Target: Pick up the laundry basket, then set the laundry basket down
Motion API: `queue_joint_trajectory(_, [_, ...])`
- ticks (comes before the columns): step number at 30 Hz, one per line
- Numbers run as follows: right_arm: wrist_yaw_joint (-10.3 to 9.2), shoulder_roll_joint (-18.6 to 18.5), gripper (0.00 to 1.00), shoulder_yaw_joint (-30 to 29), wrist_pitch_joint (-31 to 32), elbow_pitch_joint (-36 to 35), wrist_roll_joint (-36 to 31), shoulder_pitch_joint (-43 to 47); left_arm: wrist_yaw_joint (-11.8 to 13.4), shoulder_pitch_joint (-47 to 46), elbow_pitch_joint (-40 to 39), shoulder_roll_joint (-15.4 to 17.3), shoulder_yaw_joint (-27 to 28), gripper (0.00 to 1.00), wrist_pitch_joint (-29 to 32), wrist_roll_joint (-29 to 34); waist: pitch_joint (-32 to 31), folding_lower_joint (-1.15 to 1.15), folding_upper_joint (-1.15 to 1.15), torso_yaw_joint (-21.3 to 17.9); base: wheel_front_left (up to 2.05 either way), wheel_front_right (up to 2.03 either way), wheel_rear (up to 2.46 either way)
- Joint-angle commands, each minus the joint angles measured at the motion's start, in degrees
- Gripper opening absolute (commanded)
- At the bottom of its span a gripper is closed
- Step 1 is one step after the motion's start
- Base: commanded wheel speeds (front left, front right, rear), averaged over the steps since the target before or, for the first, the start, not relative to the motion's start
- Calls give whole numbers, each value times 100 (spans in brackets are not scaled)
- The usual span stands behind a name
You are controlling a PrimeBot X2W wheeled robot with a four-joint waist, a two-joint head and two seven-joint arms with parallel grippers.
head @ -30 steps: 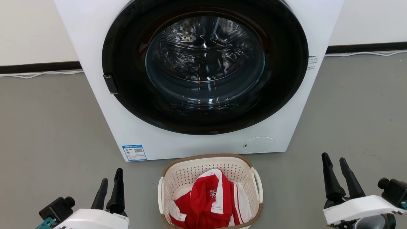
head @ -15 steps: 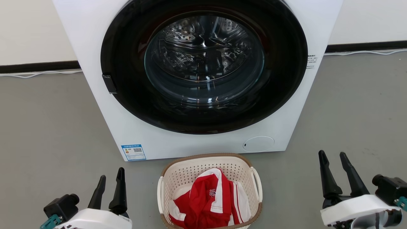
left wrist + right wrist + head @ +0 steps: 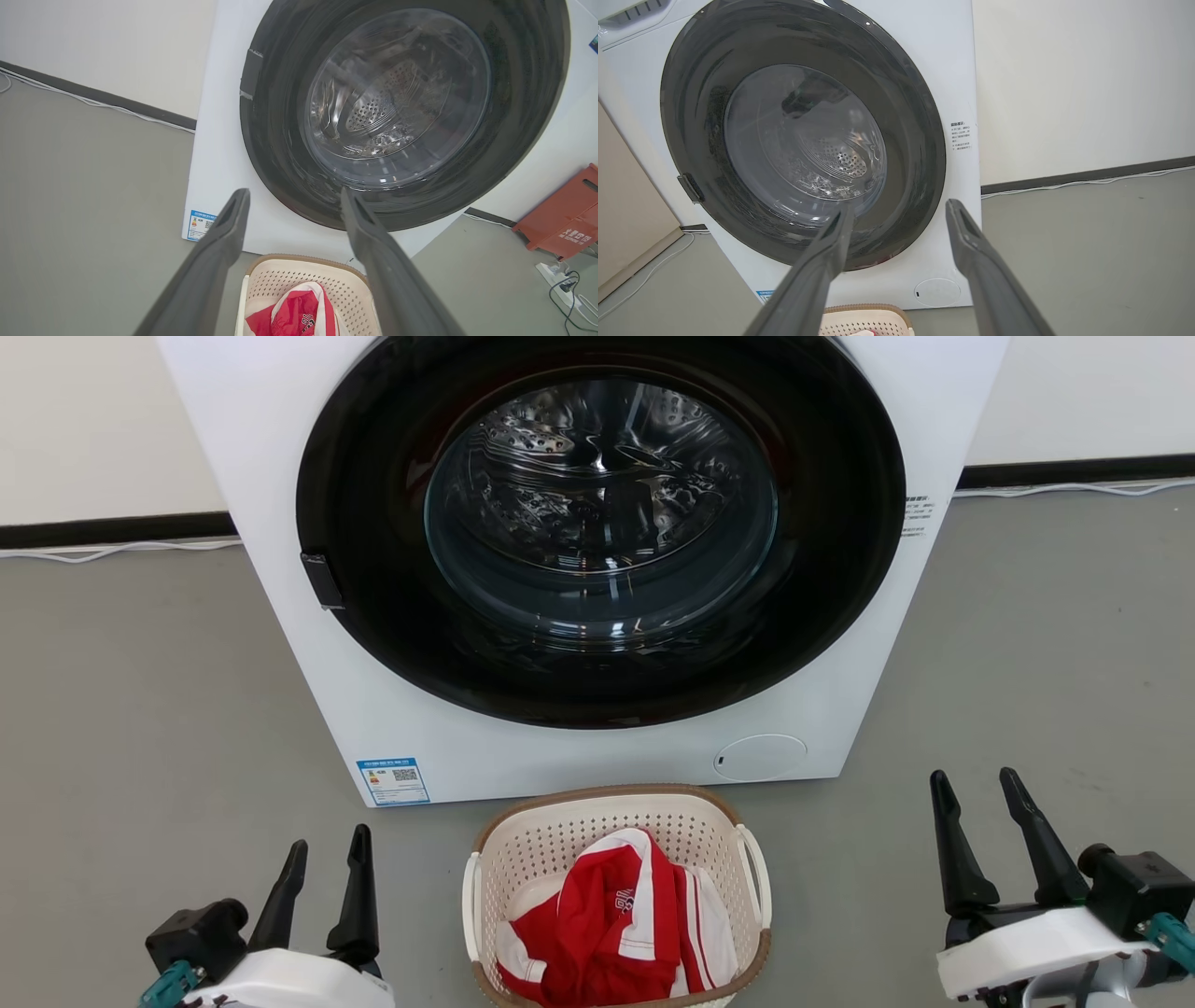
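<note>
One laundry basket (image 3: 560,845) stands on the grey floor (image 3: 140,709) just before one white washing machine (image 3: 280,448), between the two grippers and touching neither. The left gripper (image 3: 329,837) and the right gripper (image 3: 972,775) are spread wide and hold nothing. One red-and-white garment (image 3: 607,924) lies inside the basket; its white print is perhaps letters, too small to read. One blue sticker (image 3: 393,781) on the machine carries a QR code.
</note>
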Motion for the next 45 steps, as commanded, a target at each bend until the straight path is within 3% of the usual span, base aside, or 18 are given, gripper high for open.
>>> queue_joint_trajectory(1, [36,-58,100,102,-115,-125,-187,-191,-44,-102,-189,66,138,100,-89,167,3,0,0,0,0,0,0])
queue_joint_trajectory(18, [42,44,100,1,-401,-198,-1370,-185,-39,-98,-211,77,110,100,-374,1201,30,0,0,-12,0,0,0])
queue_joint_trajectory(45, [42,260,100,-189,-405,245,-1404,-468,-48,-367,-7,77,56,100,-379,1181,347,0,0,13,0,0,0])
